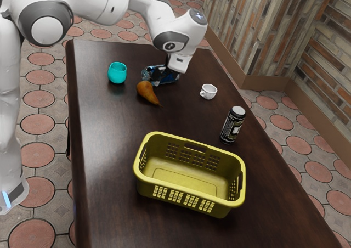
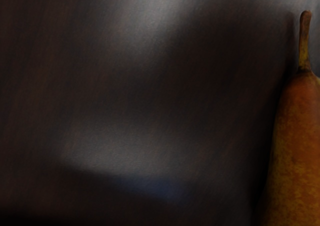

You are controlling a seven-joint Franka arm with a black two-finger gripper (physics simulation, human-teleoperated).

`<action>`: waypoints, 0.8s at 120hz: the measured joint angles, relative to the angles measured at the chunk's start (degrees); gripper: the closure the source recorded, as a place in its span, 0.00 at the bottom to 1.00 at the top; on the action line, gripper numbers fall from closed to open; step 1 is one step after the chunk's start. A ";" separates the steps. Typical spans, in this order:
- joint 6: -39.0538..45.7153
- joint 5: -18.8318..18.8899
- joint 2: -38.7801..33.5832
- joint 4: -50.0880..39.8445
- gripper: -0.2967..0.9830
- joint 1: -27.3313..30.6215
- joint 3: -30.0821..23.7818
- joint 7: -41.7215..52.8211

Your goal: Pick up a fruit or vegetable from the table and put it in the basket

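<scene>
Nearby, pear [image 1: 146,91] lies beside claw [image 1: 158,75], toward exterior view's left; cannot tell whether claw's clenched.

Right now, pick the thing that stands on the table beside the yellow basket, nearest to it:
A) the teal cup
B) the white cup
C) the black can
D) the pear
C: the black can stands just off the rim of the yellow basket, while both cups and the pear lie farther up the table.
</scene>
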 joint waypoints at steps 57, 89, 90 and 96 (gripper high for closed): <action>1.66 -0.08 -7.67 -9.80 0.23 0.04 -0.14 1.48; 2.69 -0.09 -7.94 -11.93 0.23 0.19 -0.13 1.94; 2.71 -0.09 -7.95 -11.96 0.23 0.17 -0.13 1.95; 2.83 -0.10 -8.10 -12.21 0.23 0.03 -0.14 2.02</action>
